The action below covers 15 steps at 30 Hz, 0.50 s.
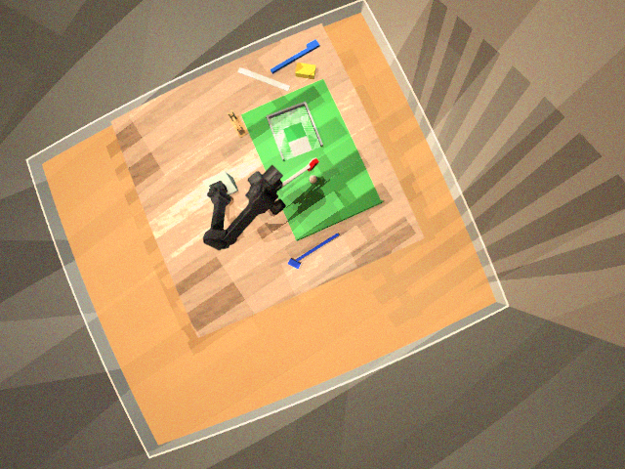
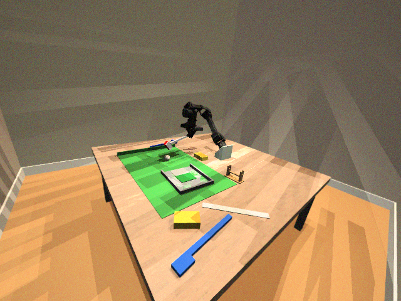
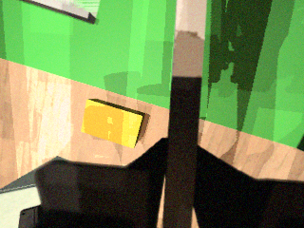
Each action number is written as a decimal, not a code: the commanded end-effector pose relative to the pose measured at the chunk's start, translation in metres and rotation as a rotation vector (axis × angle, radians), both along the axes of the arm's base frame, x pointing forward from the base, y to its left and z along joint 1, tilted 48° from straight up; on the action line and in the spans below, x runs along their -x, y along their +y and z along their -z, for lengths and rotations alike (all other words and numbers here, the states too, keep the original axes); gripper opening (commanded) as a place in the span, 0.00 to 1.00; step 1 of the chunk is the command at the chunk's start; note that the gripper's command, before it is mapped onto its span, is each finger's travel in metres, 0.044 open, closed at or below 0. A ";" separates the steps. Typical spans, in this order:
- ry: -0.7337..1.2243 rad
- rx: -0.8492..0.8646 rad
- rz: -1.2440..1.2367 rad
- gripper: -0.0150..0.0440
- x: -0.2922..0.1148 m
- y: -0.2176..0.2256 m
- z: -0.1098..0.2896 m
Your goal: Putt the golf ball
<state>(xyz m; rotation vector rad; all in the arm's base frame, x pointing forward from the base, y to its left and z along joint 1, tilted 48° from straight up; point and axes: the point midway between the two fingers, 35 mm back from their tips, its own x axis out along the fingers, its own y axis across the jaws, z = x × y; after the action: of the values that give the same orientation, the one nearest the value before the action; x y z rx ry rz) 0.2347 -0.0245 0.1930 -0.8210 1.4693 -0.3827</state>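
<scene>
Above the green mat, the fingers (image 1: 280, 185) grip the red putter (image 1: 301, 172) by its shaft, its head hanging just beside the golf ball (image 1: 313, 178).

From overhead, the putter reaches out ahead of the fingers so its red head sits on the ball's ramp side, seemingly still being lined up; the raised green (image 1: 295, 132) lies further out. From the side, the ball (image 2: 166, 157) rests on the mat below and ahead of the fingers, to the left of both them and the green (image 2: 186, 177). At the wrist, the shaft (image 3: 185, 123) runs straight out between the closed fingers, a yellow block (image 3: 112, 122) on the surface off to one side.
</scene>
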 end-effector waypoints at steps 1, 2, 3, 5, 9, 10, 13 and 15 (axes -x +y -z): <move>-0.084 0.013 0.074 0.25 0.011 -0.014 -0.016; -0.103 0.017 0.093 0.25 0.014 -0.018 -0.020; -0.115 0.019 0.105 0.25 0.016 -0.020 -0.022; -0.119 0.020 0.109 0.25 0.016 -0.021 -0.022; -0.122 0.023 0.126 0.25 0.016 -0.023 -0.020; -0.125 0.024 0.138 0.25 0.015 -0.025 -0.018; -0.134 0.032 0.181 0.25 0.014 -0.033 -0.011; -0.141 0.038 0.216 0.25 0.013 -0.039 -0.005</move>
<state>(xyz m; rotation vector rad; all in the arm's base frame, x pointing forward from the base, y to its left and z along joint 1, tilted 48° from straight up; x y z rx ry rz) 0.2201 -0.0573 0.2044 -0.6727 1.4217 -0.5842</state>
